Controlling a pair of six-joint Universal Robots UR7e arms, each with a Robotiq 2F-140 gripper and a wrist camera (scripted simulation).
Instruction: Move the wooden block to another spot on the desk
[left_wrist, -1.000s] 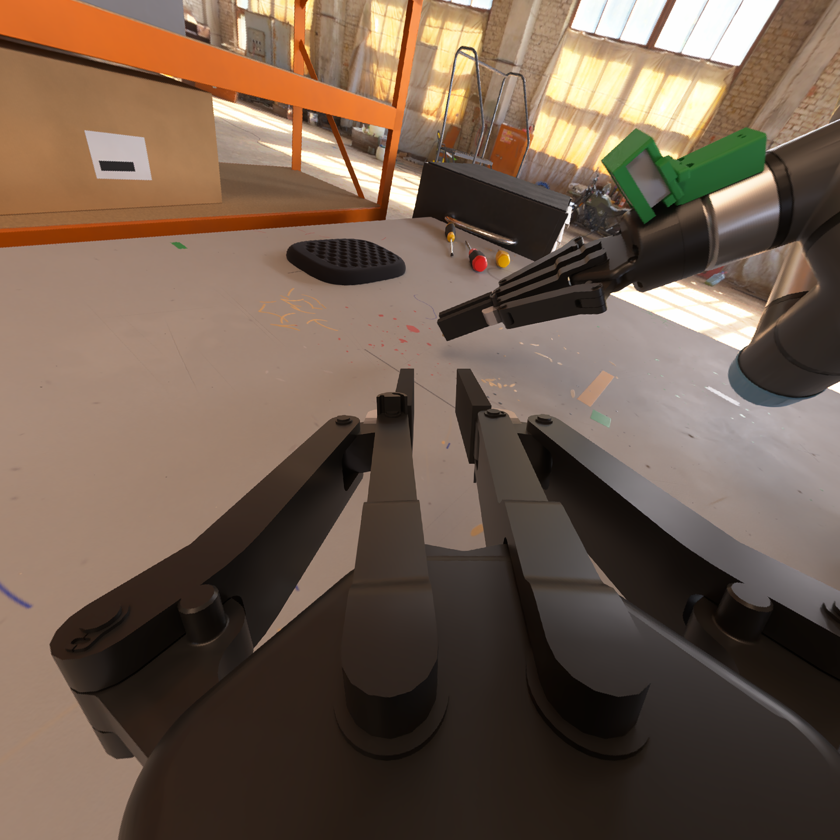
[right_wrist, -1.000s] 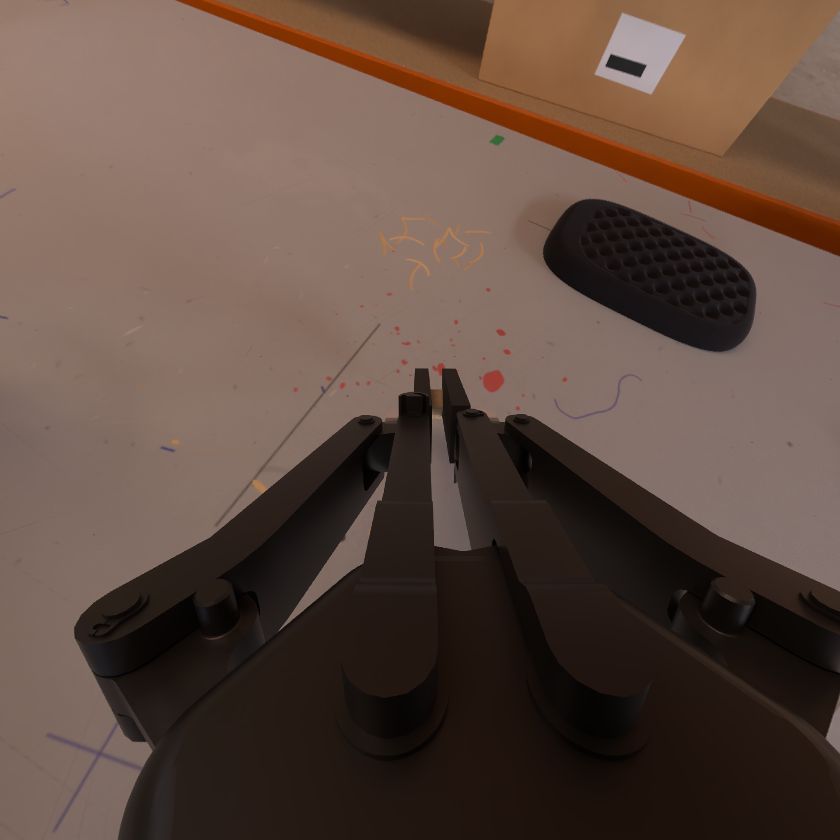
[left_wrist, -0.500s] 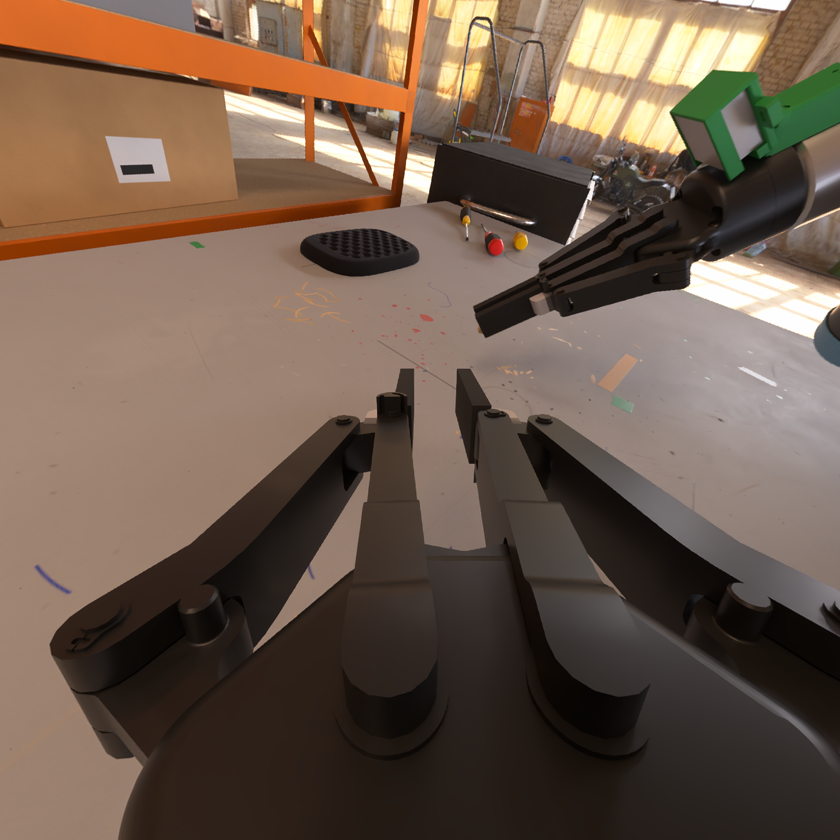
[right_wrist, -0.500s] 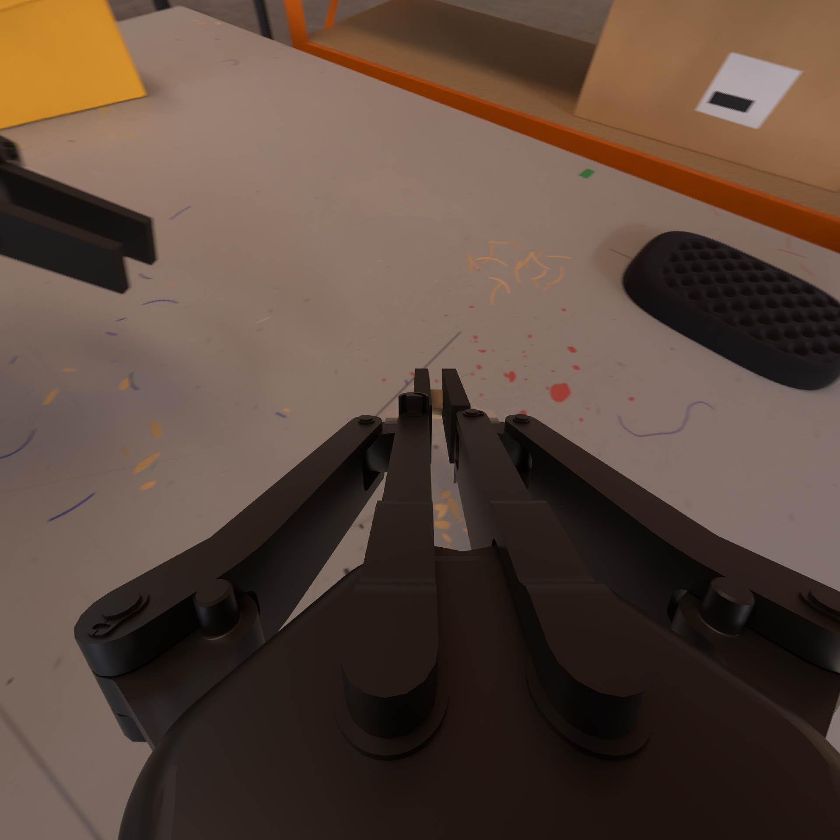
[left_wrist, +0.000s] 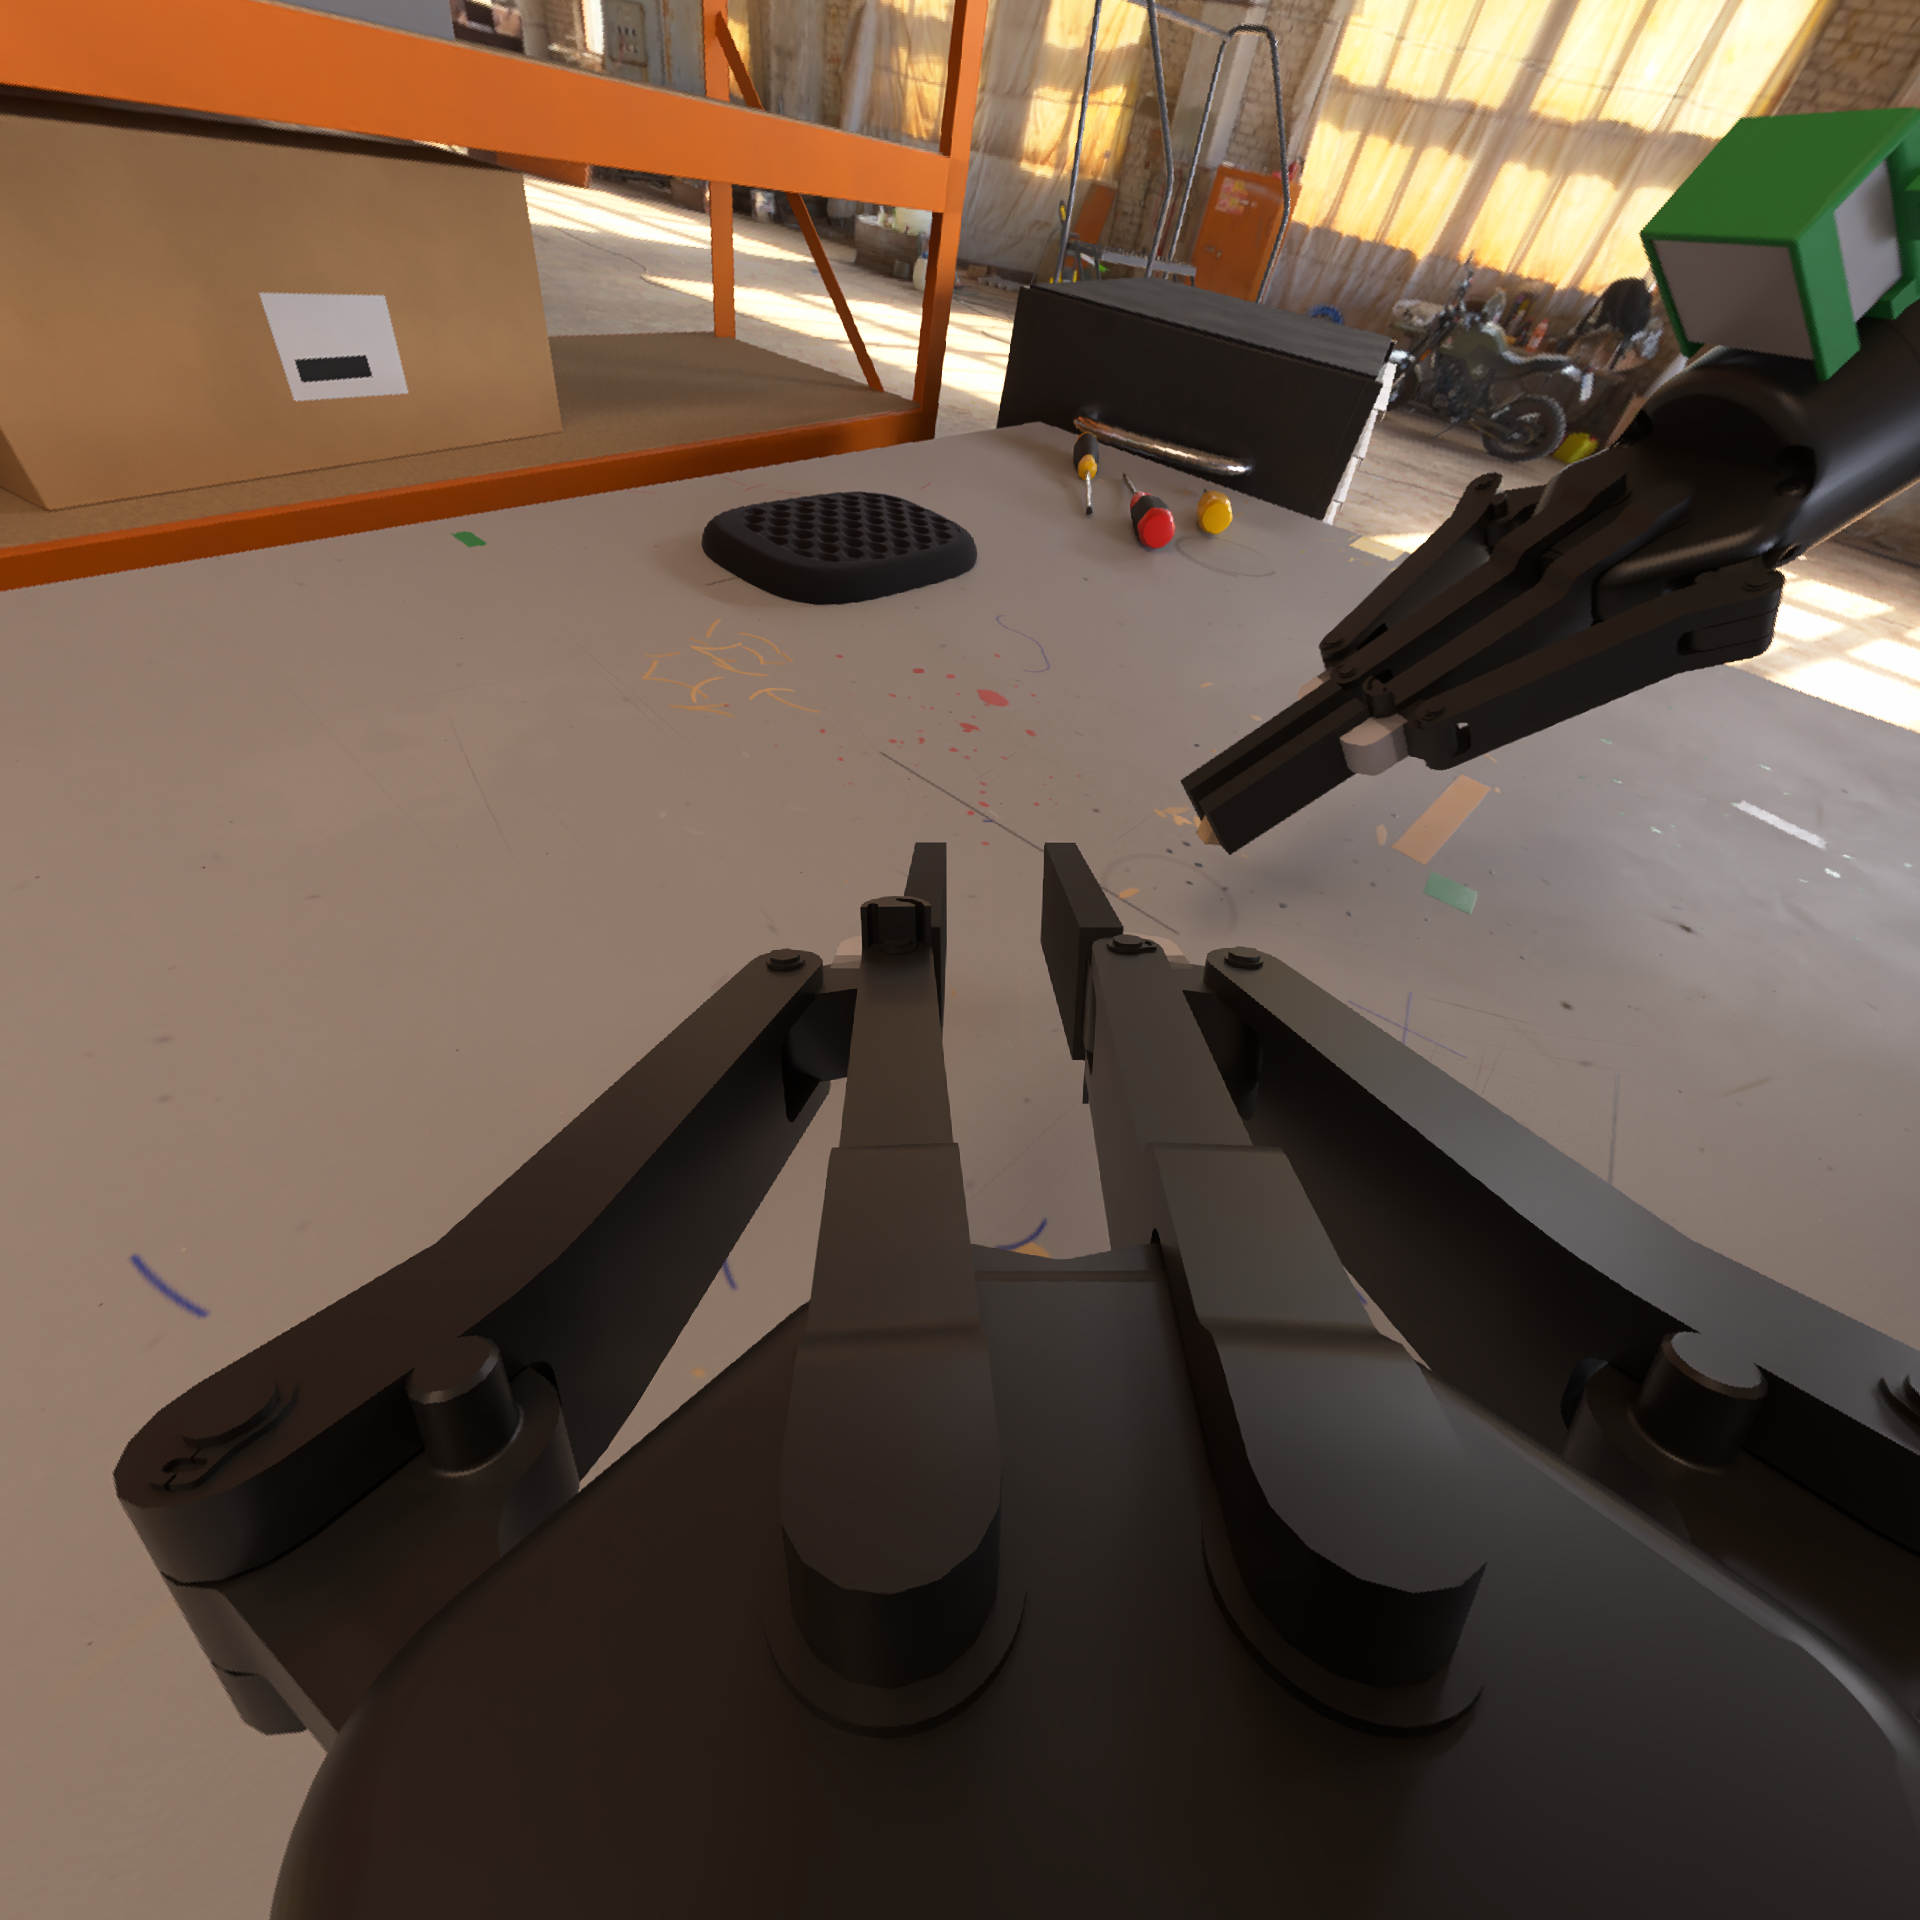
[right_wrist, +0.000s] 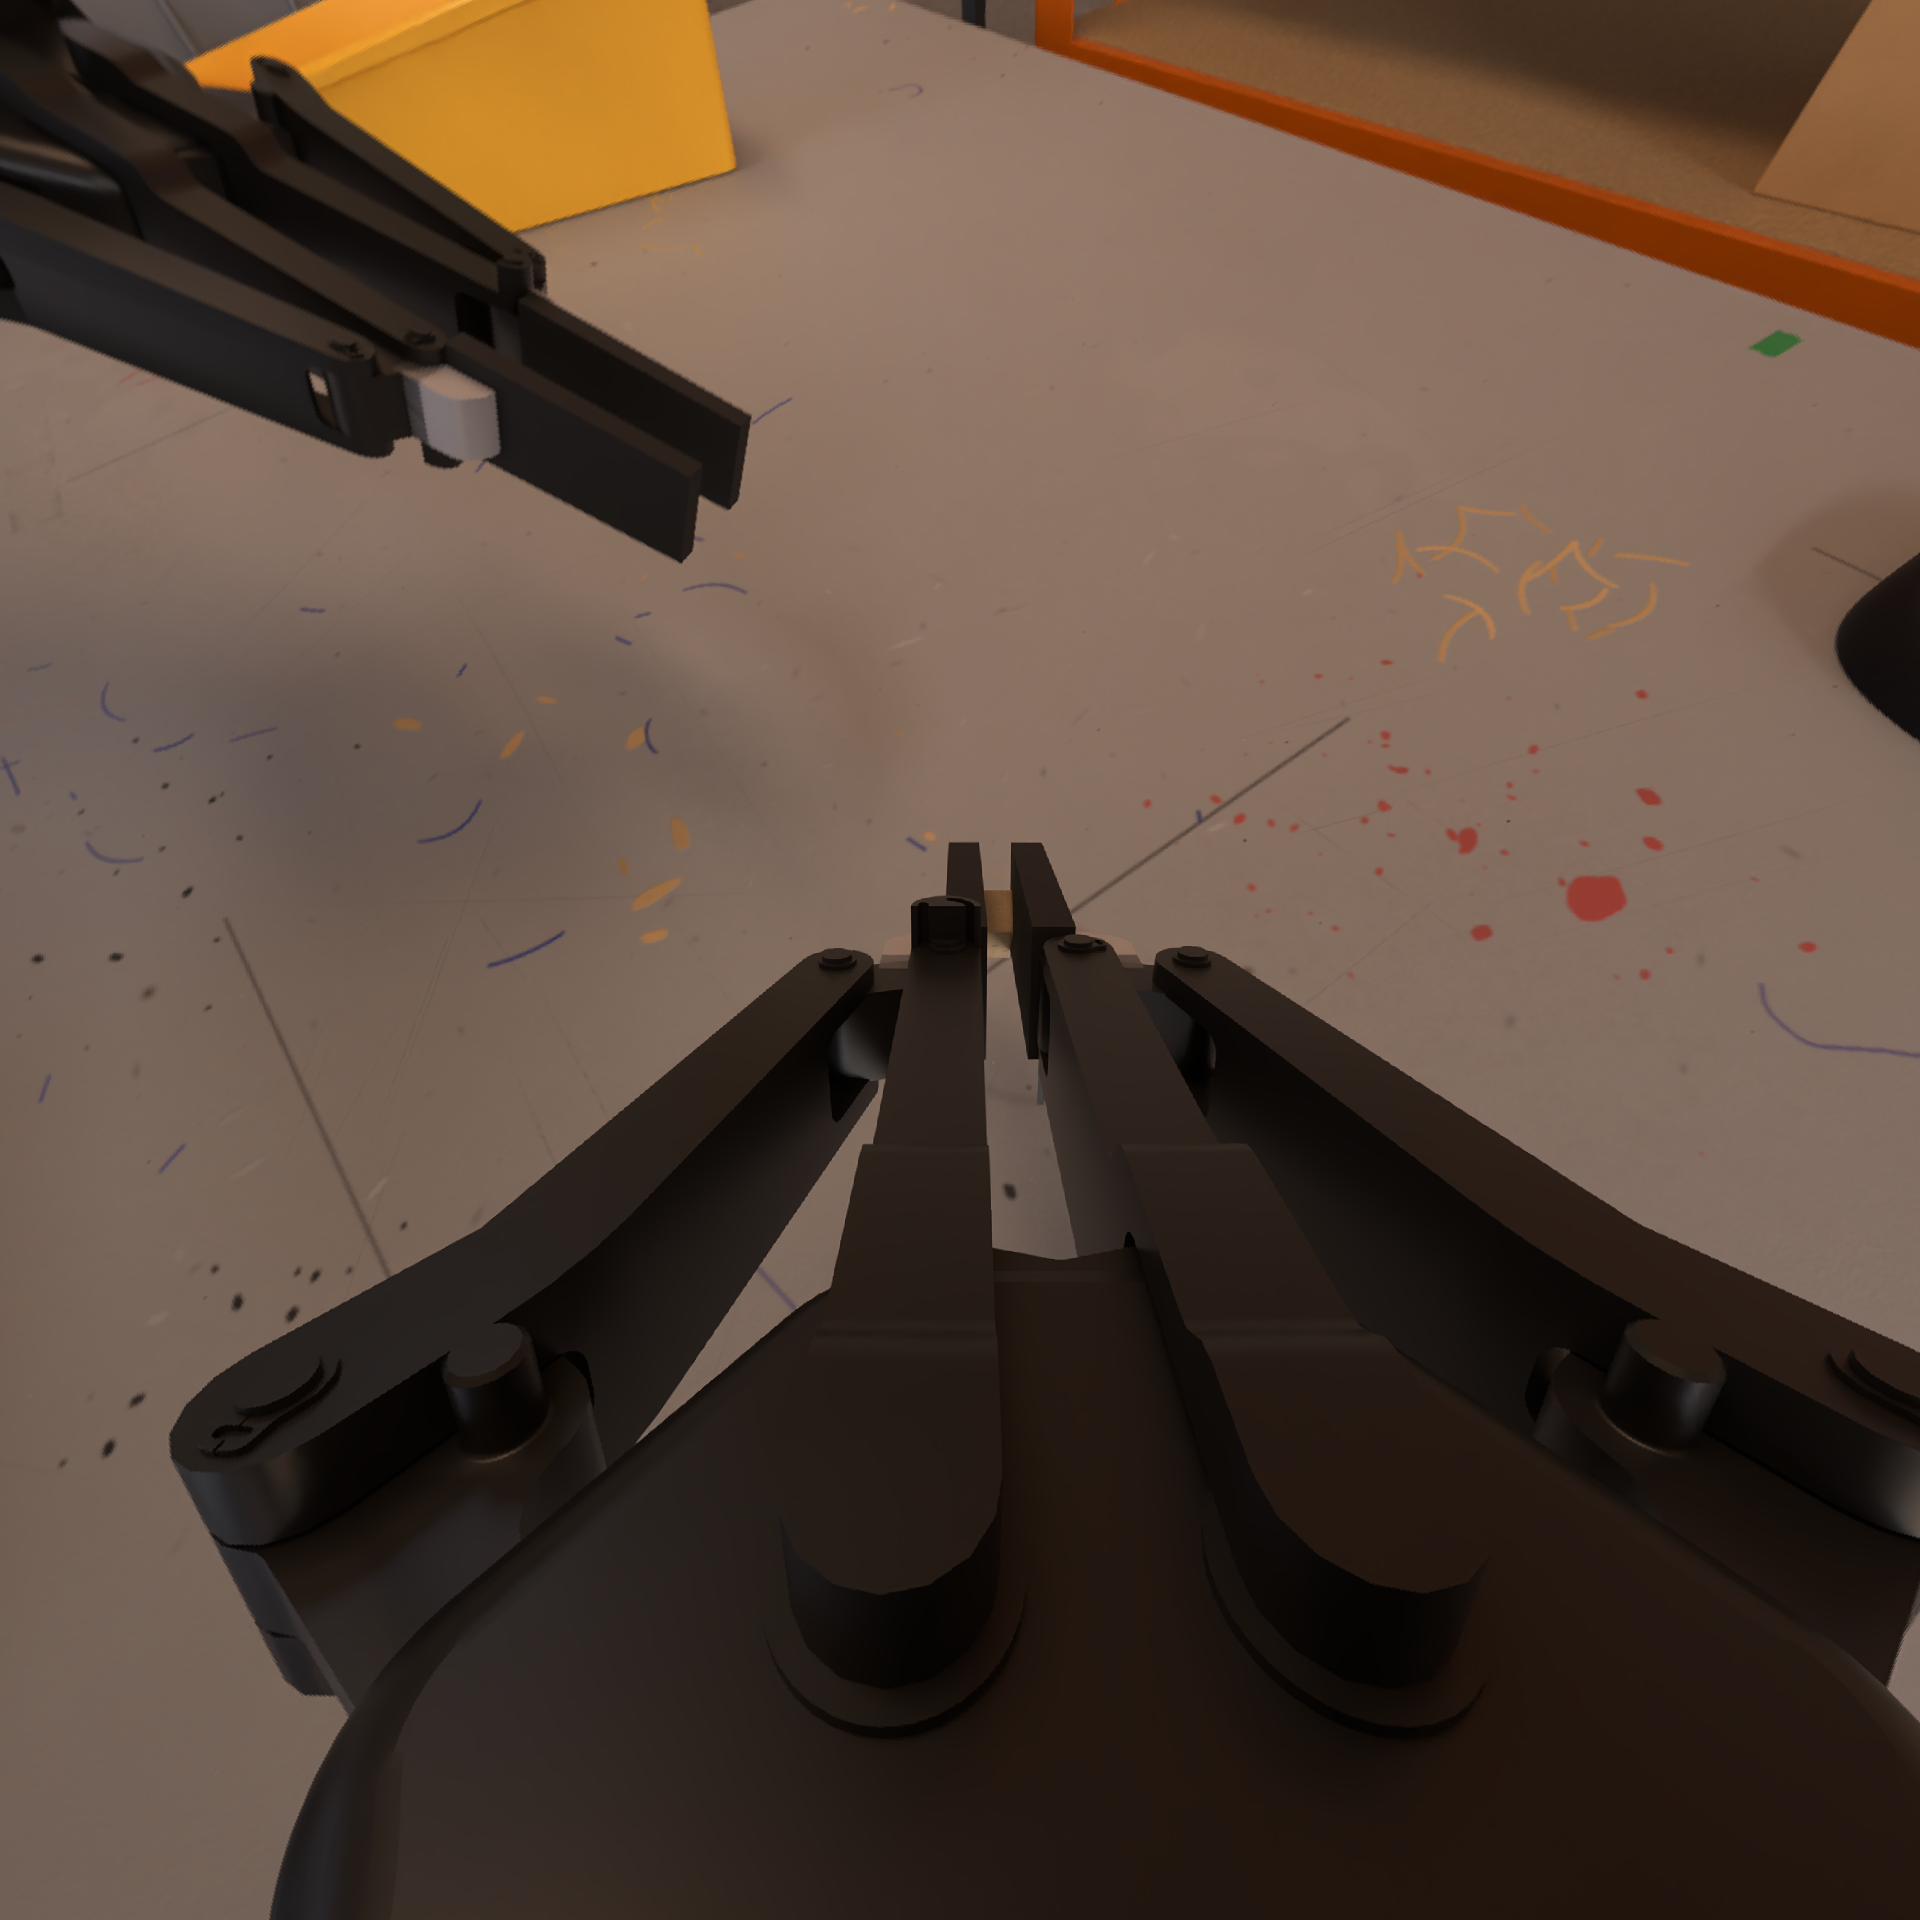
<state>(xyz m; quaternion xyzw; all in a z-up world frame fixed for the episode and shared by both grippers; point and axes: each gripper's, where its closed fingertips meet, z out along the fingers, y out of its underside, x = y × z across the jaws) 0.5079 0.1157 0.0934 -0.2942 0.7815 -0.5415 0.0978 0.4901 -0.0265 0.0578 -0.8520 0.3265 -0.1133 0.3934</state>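
Observation:
My right gripper is shut on a small pale wooden block; only a sliver of it shows between the fingers. It hangs just above the grey desk. In the left wrist view the right gripper reaches in from the right, tilted down, with the block's tan tip at its fingertips close over the desk. My left gripper holds nothing, its fingers drawn in with a narrow gap. It also shows in the right wrist view at the upper left, above the desk.
A black perforated pad lies at the back of the desk. Screwdrivers lie by a black box. An orange shelf holds a cardboard box. A yellow bin stands behind the left gripper.
My right gripper, still holding the block, has swung away from the black pad toward the left arm and dropped lower over the desk. The left gripper has come into the right wrist view.

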